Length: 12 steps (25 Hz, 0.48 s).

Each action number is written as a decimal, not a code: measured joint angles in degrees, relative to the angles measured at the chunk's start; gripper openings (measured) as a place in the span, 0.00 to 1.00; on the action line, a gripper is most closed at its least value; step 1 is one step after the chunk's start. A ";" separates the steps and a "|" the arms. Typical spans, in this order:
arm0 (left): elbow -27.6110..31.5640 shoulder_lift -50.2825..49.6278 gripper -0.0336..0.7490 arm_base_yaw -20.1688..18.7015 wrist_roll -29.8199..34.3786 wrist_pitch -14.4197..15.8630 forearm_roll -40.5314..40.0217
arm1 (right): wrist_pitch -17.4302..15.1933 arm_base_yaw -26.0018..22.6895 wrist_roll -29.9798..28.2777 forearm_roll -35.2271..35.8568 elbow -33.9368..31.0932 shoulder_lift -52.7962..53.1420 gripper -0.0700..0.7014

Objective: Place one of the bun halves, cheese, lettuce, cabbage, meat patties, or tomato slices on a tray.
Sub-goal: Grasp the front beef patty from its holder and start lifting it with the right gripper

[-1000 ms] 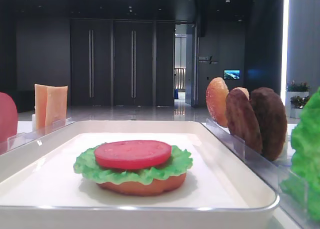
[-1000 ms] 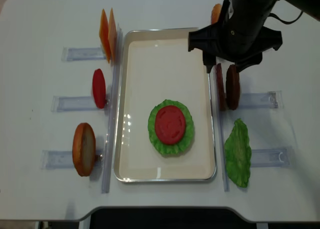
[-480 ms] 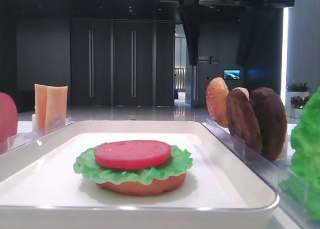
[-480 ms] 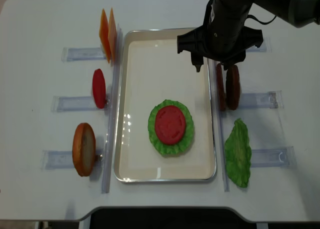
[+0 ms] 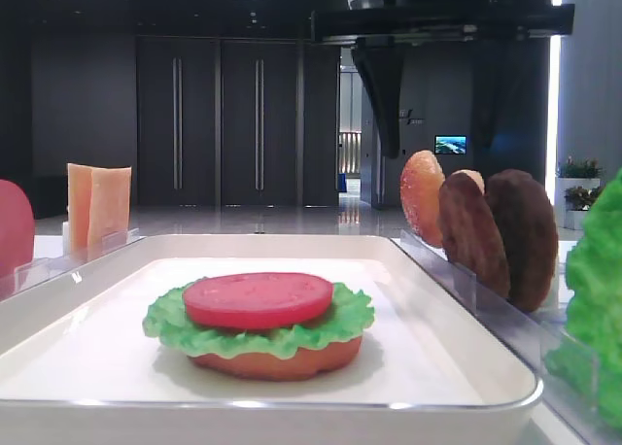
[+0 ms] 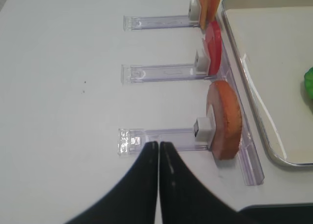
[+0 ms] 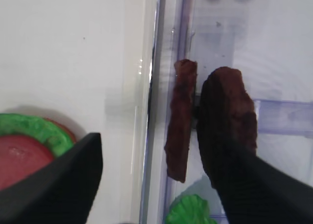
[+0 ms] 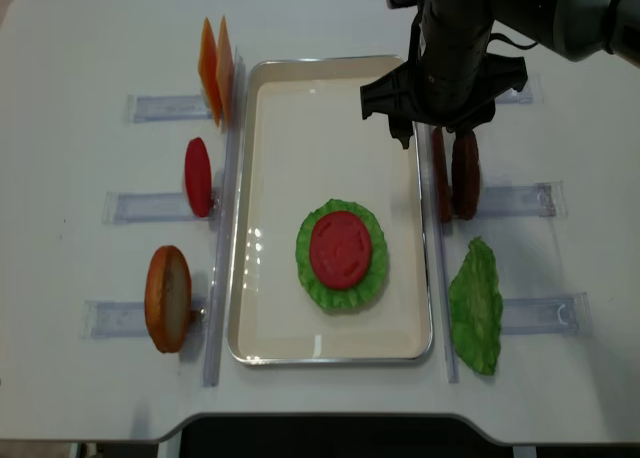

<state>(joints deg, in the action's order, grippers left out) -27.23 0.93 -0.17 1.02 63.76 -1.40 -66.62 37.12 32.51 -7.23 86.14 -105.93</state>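
Your right gripper point(image 8: 437, 130) is hanging with its jaws spread wide and nothing between them, just over the tray's point(image 8: 260, 218) right rim, beside the two meat patties point(image 8: 464, 173) standing on edge in their clear rack point(image 8: 520, 198). On the tray you've got a tomato slice point(image 8: 341, 247) on lettuce point(image 8: 341, 276). Your left gripper point(image 6: 159, 148) has its fingers pressed together, held well back from the bun half point(image 6: 225, 119) in the left rack point(image 6: 161, 138).
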 joint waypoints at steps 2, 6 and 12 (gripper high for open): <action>0.00 0.00 0.03 0.00 0.00 0.00 0.00 | -0.05 0.00 0.00 0.00 0.00 -0.62 0.68; 0.00 0.00 0.03 0.00 -0.03 0.00 0.00 | -0.18 0.00 0.00 0.05 0.00 -1.45 0.68; 0.00 0.00 0.03 0.00 -0.03 0.00 0.00 | -0.18 0.00 0.00 -0.05 0.00 -2.22 0.68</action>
<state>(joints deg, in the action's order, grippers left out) -27.23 0.93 -0.17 1.00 63.76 -1.40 -66.80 37.12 32.51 -7.28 86.14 -108.15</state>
